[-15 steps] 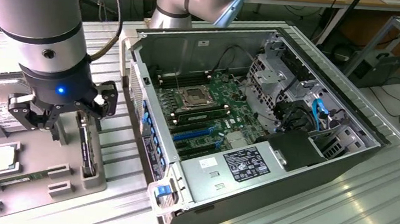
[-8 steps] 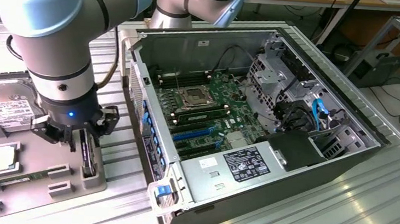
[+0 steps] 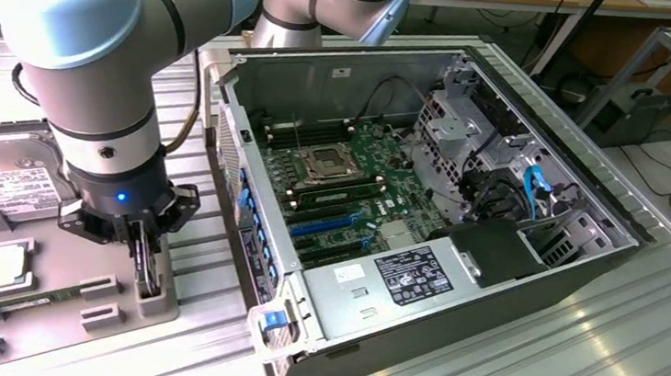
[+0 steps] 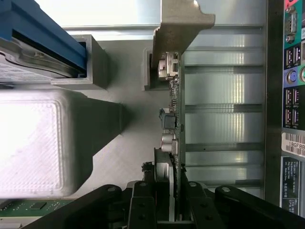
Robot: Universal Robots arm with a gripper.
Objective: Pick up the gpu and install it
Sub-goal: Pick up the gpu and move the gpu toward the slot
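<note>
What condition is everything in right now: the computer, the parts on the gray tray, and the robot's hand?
computer case: lying on its side, side panel off, inside exposed.
gpu: standing on edge in a slot of the tray, not installed.
hard drive: standing on edge in a holder on the tray, label facing sideways.
memory stick: lying flat in the tray.
gripper: down at the gpu's upper edge.

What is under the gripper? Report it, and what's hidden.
The gpu stands on edge in a tray holder, right below the gripper. The wrist view shows its metal bracket and board components. Its lower edge is covered by the holder.
</note>
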